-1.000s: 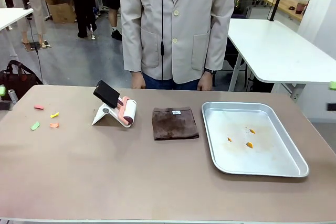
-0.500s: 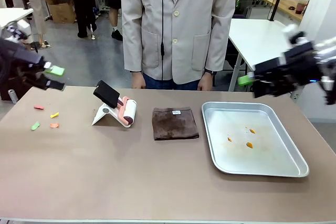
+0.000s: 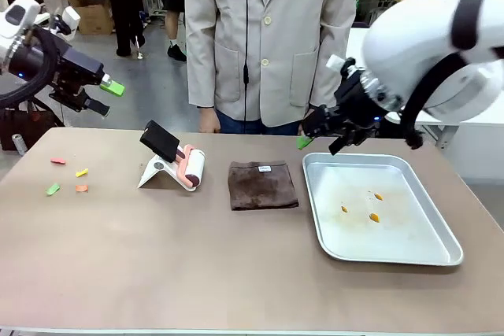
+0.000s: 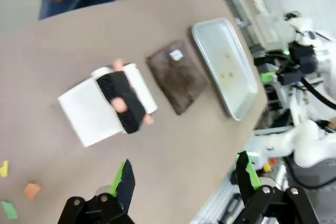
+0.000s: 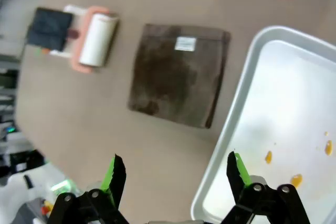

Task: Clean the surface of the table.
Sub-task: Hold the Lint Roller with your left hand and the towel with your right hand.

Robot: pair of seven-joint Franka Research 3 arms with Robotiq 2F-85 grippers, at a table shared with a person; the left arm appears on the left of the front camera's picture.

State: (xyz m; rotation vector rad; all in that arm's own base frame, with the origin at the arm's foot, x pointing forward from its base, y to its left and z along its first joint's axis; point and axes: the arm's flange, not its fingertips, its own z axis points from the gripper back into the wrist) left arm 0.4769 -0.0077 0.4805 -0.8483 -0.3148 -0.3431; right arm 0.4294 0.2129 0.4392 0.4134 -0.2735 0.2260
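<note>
The table (image 3: 197, 257) has a brownish top. On it lie small coloured scraps (image 3: 67, 176) at the far left, a lint roller (image 3: 175, 164) on a white stand, a folded brown cloth (image 3: 262, 185) and a metal tray (image 3: 315, 202) with orange bits (image 3: 374, 216). My left gripper (image 3: 105, 97) hangs open in the air above the table's far left corner. My right gripper (image 3: 321, 139) is open just above the tray's far left corner. From the left wrist, the open gripper (image 4: 185, 177) looks down on the roller (image 4: 118, 103) and cloth (image 4: 176, 74). The open right gripper (image 5: 176, 174) hovers over cloth (image 5: 178, 74) and tray (image 5: 283, 103).
A person in a beige coat (image 3: 268, 37) stands at the far edge, hands by the table. A white-topped table (image 3: 409, 76) stands behind at the right, and a dark bag (image 3: 24, 120) sits on the floor at the left. The near half of the table is bare.
Both arms have come into view from the sides. The right gripper has swung left to the tray's far corner; the left gripper has moved right and up. Nothing on the table has moved.
</note>
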